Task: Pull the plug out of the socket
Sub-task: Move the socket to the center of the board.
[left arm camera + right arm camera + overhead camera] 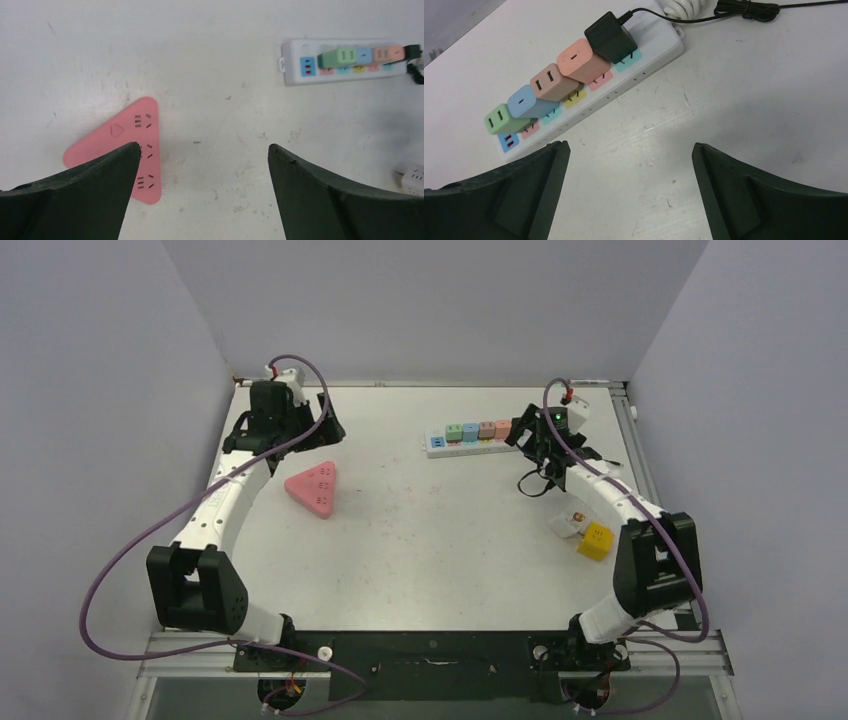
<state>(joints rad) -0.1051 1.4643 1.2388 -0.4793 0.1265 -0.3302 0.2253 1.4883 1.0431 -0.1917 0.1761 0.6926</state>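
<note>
Top external, left gripper (330, 428): I hang it over the far left of the table (430, 540), apart from everything.
Top external, right gripper (520, 433): I have it at the right end of the power strip (445, 443), just beside it; from this view I cannot tell whether they touch.
Top external, power strip: it lies flat at the far right-centre of the table, with a row of coloured plugs standing along it.
Top external, pink triangular socket (313, 488): flat on the left half of the table, near my left gripper and a little nearer than it.
Top external, other things: a yellow block (596, 540) and a small white adapter (565, 527) sit just beside each other at the right edge, next to my right arm.
Left wrist, left gripper (202, 147): spread wide, with nothing between the fingers (85, 195); only bare table and the pink socket's edge lie in the gap.
Left wrist, surroundings: part of the pink triangular socket (132, 127) is hidden behind one finger, and the power strip (295, 65) is well apart from it.
Right wrist, right gripper (629, 145): spread wide and holding nothing, just short of the strip's long side.
Right wrist, plugs: green plug (501, 119), blue plug (526, 102), tan plug (551, 82), salmon plug (581, 60), then the black plug (610, 37) at the end of the row.
Right wrist, black plug: it is on the power strip (651, 55), a little tilted, and its thin black cable (744, 9) runs away across the table.
</note>
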